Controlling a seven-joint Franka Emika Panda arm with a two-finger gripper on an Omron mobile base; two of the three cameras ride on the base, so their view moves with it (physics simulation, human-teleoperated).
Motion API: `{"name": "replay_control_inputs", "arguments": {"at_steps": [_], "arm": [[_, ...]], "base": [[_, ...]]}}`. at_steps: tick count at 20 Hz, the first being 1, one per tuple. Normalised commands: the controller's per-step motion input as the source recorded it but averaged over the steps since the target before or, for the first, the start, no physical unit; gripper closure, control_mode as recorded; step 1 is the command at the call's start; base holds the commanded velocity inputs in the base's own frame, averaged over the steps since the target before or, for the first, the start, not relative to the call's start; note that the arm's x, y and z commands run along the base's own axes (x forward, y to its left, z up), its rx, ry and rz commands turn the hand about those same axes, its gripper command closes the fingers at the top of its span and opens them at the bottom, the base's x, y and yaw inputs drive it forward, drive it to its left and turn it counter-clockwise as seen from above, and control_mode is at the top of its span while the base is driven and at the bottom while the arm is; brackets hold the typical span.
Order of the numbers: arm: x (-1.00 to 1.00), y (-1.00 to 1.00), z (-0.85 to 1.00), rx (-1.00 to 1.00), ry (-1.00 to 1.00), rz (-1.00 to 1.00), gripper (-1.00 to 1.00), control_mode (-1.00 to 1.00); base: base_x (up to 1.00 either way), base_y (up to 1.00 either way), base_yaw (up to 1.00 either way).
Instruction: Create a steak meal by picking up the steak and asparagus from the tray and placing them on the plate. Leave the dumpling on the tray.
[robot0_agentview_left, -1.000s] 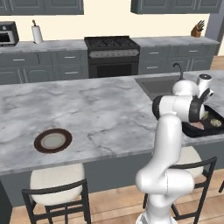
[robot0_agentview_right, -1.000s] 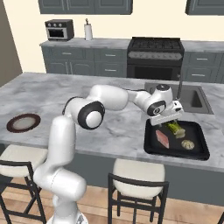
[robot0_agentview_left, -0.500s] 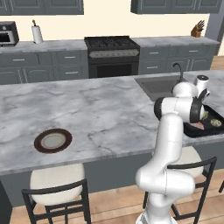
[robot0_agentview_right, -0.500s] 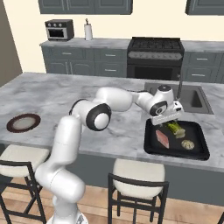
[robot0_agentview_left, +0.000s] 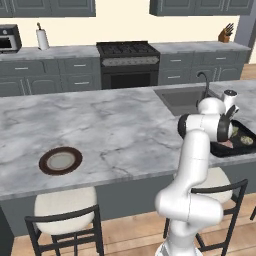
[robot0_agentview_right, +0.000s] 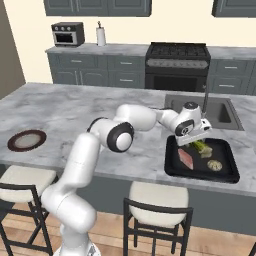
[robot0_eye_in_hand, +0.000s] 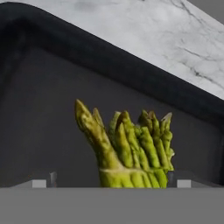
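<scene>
The black tray (robot0_agentview_right: 172, 167) lies on the island counter's right end, holding the pink-red steak (robot0_agentview_right: 186, 158), the yellow-green asparagus (robot0_agentview_right: 202, 147) and the pale dumpling (robot0_agentview_right: 215, 165). My gripper (robot0_agentview_right: 193, 142) hangs open just above the tray's far side, right over the asparagus. In the hand view the asparagus (robot0_eye_in_hand: 131, 151) lies between my two fingertips (robot0_eye_in_hand: 40, 183), with the tray rim (robot0_eye_in_hand: 131, 74) behind it. The brown-rimmed plate (robot0_agentview_right: 26, 140) sits far left on the counter, and appears as the plate (robot0_agentview_left: 61, 160) in the left base view. There the tray (robot0_agentview_left: 239, 150) is partly hidden by my arm.
A grey sink basin (robot0_agentview_right: 212, 107) with a dark faucet (robot0_agentview_right: 204, 100) lies just behind the tray. Stools (robot0_agentview_right: 155, 200) stand below the counter's front edge. The wide marble counter (robot0_agentview_right: 65, 115) stretches between tray and plate.
The hand has sunk slightly toward the asparagus and the elbow has swung to the right. The jaws stay open; the food has not moved.
</scene>
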Motion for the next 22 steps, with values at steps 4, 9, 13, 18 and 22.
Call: {"name": "replay_control_inputs", "arguments": {"at_steps": [4, 9, 13, 18, 22], "arm": [[0.26, -0.23, -0.17, 0.00, 0.00, 0.00, -1.00, -1.00], [0.14, -0.11, -0.32, 0.00, 0.00, 0.00, 1.00, -1.00], [-0.07, 0.09, 0.00, 0.00, 0.00, 0.00, 1.00, -1.00], [-0.42, 0.47, 0.04, -0.04, -0.04, 0.04, 1.00, -1.00], [-0.72, 0.66, 0.36, -0.05, -0.18, 0.04, 1.00, -1.00]], "base": [[0.00, 0.00, 0.00], [0.00, 0.00, 0.00], [0.00, 0.00, 0.00], [0.00, 0.00, 0.00], [0.00, 0.00, 0.00]]}}
